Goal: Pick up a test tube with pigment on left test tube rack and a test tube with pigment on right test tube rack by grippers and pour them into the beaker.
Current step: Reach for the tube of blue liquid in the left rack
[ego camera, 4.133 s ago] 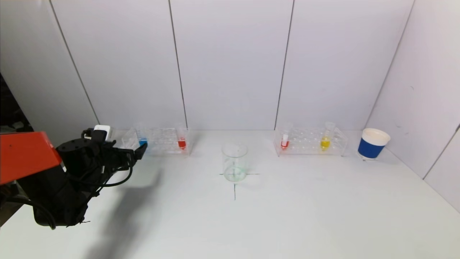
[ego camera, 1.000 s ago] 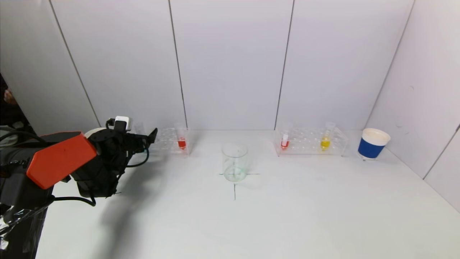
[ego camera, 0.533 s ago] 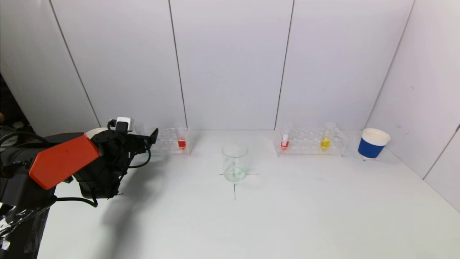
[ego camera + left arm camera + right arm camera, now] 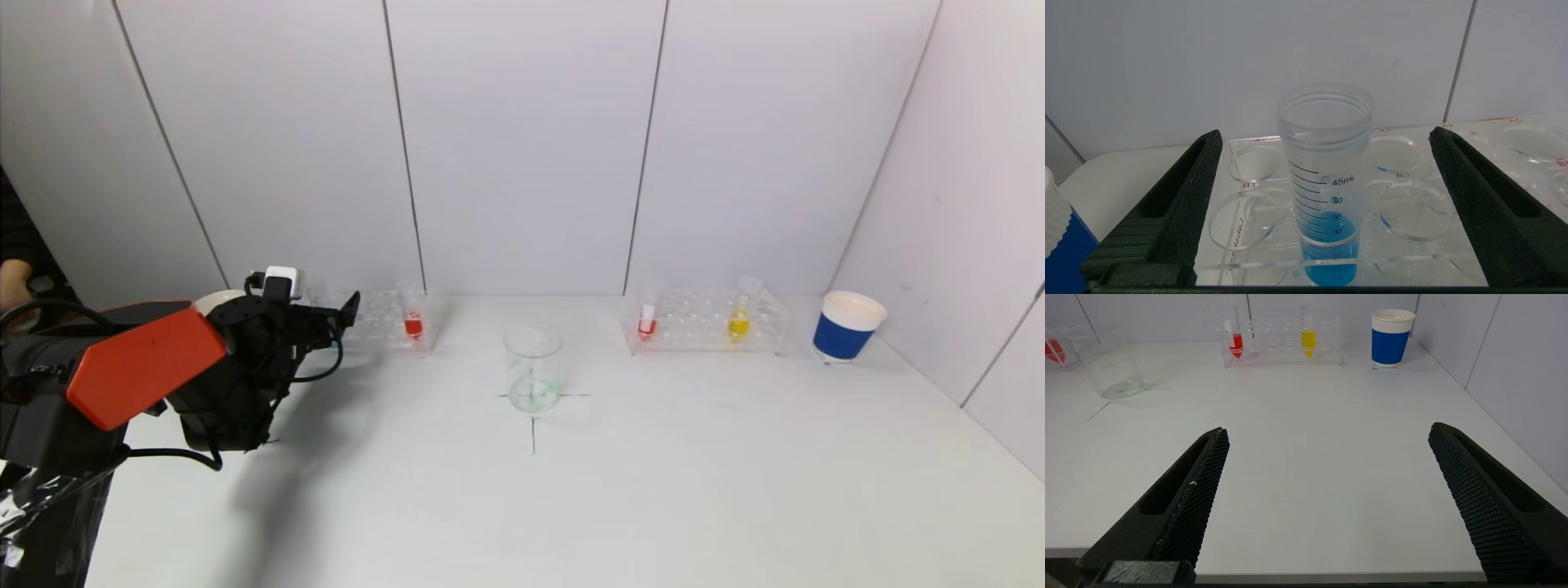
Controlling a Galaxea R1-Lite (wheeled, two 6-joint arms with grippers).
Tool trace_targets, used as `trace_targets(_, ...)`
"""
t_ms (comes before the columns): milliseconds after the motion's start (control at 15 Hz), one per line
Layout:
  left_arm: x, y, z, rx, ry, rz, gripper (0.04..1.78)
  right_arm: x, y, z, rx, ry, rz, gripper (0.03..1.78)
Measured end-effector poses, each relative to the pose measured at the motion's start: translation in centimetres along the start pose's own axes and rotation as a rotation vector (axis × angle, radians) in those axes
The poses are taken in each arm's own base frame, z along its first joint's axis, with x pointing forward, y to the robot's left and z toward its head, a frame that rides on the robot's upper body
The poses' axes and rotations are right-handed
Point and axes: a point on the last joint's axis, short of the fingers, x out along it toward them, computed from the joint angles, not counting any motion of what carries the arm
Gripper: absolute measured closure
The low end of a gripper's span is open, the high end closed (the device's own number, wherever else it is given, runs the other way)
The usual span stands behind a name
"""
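Note:
The left rack (image 4: 382,314) holds a red-pigment tube (image 4: 413,322) and a blue-pigment tube (image 4: 1327,196). My left gripper (image 4: 339,314) hides the blue tube in the head view. In the left wrist view the left gripper (image 4: 1325,132) is open. Its fingers stand wide on either side of the upright blue tube and do not touch it. The right rack (image 4: 706,322) holds a red tube (image 4: 647,322) and a yellow tube (image 4: 740,322). The glass beaker (image 4: 534,367) stands between the racks. My right gripper (image 4: 1327,430) is open and empty at the table's front edge, outside the head view.
A blue and white paper cup (image 4: 847,327) stands right of the right rack. A blue and white object (image 4: 1061,245) sits close beside my left gripper's finger. White walls run behind the racks and along the right side. A black cross marks the table under the beaker.
Since four seconds ago my left arm has moved right and forward to the left rack, so its fingers flank the blue tube. In the last second it has barely moved.

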Motion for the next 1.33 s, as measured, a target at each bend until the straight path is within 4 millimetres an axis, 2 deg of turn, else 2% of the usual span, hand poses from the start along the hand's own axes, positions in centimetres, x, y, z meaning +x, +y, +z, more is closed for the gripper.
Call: trace_targets(1333, 0.23, 0.27, -0.24, 0.001, 0.002, 0.008, 0.07, 0.0, 0.0, 0.0, 0.0, 0.0, 0.0, 0.04)
